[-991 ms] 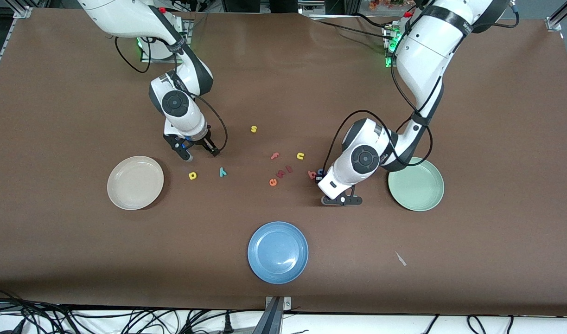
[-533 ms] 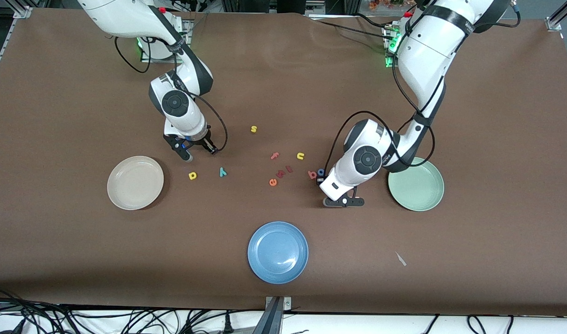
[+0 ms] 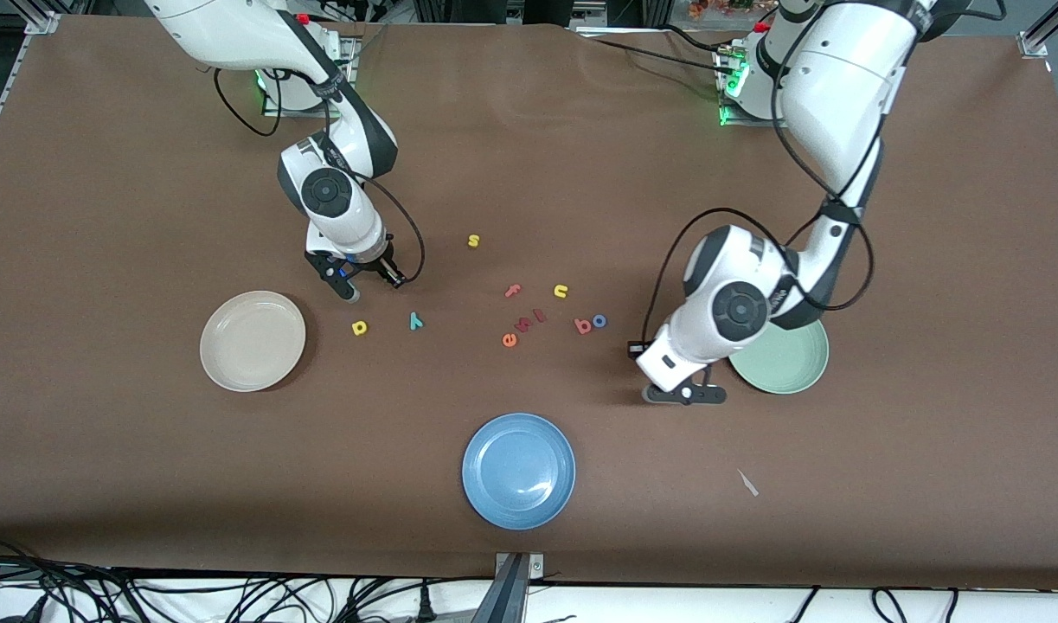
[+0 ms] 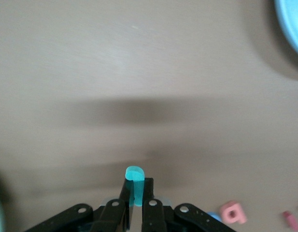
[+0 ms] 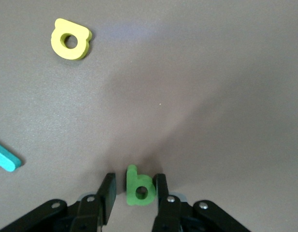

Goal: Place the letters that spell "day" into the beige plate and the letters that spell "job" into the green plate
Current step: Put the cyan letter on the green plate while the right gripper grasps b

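Note:
My left gripper (image 3: pixel 684 394) hangs over the table beside the pale green plate (image 3: pixel 792 368), whose rim its arm partly covers. It is shut on the light blue j (image 4: pixel 135 176), which sticks out past the left gripper's (image 4: pixel 136 186) fingertips. The pinkish b (image 3: pixel 583 325) and dark blue o (image 3: pixel 599 321) lie together mid-table. My right gripper (image 3: pixel 375 287) is down at the table, open around the green a (image 5: pixel 139 187); one finger touches it and a gap shows at the other. The yellow d (image 3: pixel 359 327) and teal y (image 3: pixel 415 321) lie near the beige plate (image 3: pixel 252 340).
A blue plate (image 3: pixel 518 470) sits nearest the front camera. Loose letters lie mid-table: a yellow s (image 3: pixel 473 240), a yellow u (image 3: pixel 561 291), an orange e (image 3: pixel 509 340), a pink one (image 3: pixel 513 290) and two reddish ones (image 3: pixel 530 320). A white scrap (image 3: pixel 747 483) lies near the front edge.
My left arm has carried the j away from the b and o toward the green plate. The right gripper's fingers have drawn in around the green a; that arm stayed in place.

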